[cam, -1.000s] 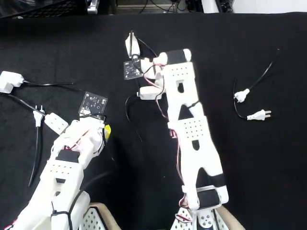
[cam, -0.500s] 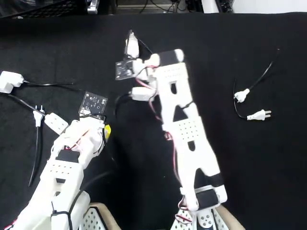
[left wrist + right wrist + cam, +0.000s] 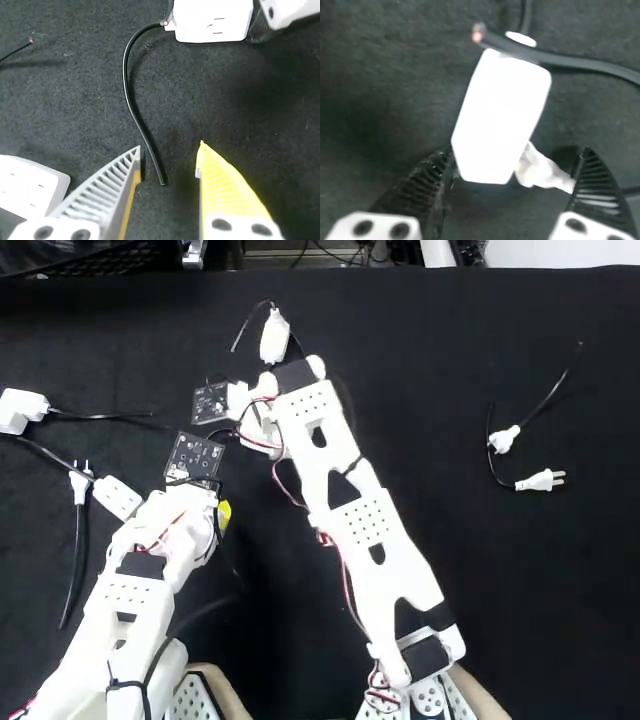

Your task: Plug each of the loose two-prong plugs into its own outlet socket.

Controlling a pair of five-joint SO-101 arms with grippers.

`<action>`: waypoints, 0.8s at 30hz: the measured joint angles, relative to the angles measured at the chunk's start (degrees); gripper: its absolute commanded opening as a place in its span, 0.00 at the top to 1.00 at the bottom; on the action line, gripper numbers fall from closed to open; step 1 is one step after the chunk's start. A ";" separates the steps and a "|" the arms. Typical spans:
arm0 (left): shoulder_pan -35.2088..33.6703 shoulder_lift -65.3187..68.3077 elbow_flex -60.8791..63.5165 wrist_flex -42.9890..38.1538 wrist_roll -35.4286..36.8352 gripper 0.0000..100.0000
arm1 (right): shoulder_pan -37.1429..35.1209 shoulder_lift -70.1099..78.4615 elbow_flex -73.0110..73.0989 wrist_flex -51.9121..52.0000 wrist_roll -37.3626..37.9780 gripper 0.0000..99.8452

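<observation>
**A:** Where is the right hand?

**B:** The right hand (image 3: 515, 152) is toward the far edge of the tabletop (image 3: 470, 580), left of its middle. Its black fingers are spread wide. The white socket block (image 3: 500, 117) lies between them, close against one finger with a gap to the other. A black cable (image 3: 570, 62) crosses just beyond the block.

**A:** And the left hand?

**B:** The left hand (image 3: 169, 147) hangs over the black cloth, nearer the left edge. Its grey and yellow fingers are open and hold nothing. The loose end of a thin black cord (image 3: 132, 100) lies on the cloth between the fingertips. That cord runs up to the socket block between the right hand's fingers. A second socket (image 3: 25, 185) lies just beside the grey finger.

**A:** The plugs?

**B:** All three are loose. The first plug (image 3: 78, 483) lies near the left edge, just beside the second socket, with its prongs pointing toward the far edge. The second plug (image 3: 505, 438) and third plug (image 3: 540, 480) lie near each other by the right edge, each on a thin dark lead and well apart from every socket. A third white block (image 3: 18, 410), with its own cable, sits at the left edge.
</observation>
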 measured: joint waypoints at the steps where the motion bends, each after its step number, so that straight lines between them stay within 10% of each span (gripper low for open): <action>1: 0.00 0.00 0.00 0.00 0.00 0.81 | -0.26 -0.70 0.88 0.00 0.00 0.65; 24: 0.00 0.00 0.00 0.00 0.00 0.81 | 8.53 -2.11 3.34 -5.10 32.09 0.65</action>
